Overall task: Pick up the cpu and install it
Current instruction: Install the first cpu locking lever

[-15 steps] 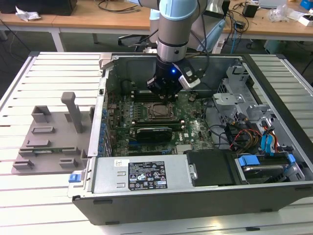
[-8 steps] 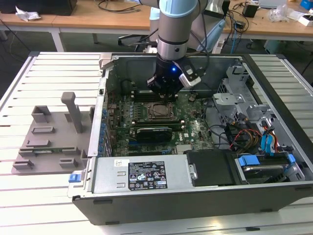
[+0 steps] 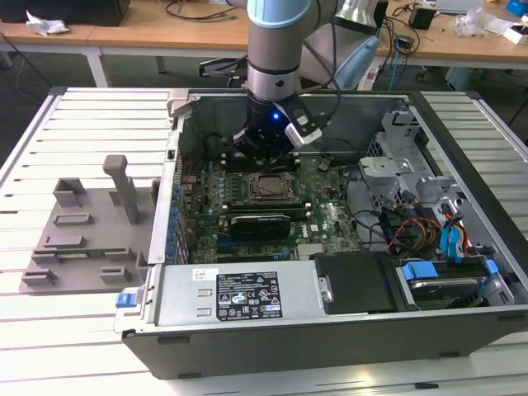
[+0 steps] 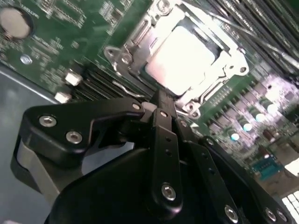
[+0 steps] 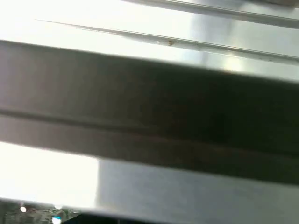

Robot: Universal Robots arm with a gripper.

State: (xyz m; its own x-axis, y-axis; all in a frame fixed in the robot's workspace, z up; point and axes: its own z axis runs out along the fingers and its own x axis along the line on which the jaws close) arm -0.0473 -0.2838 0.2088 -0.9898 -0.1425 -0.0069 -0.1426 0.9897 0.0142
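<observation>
The black, angular gripper (image 4: 159,100) hangs inside the open metal computer case (image 3: 346,334). Its bolted linkage fingers (image 4: 163,135) are drawn together at the tips, with nothing seen between them. The cpu (image 4: 182,58) is a flat, glossy silver-grey square. In the second wrist view it lies inside the metal socket frame (image 4: 140,35) on the green motherboard (image 4: 60,28), just beyond the fingertips.
</observation>
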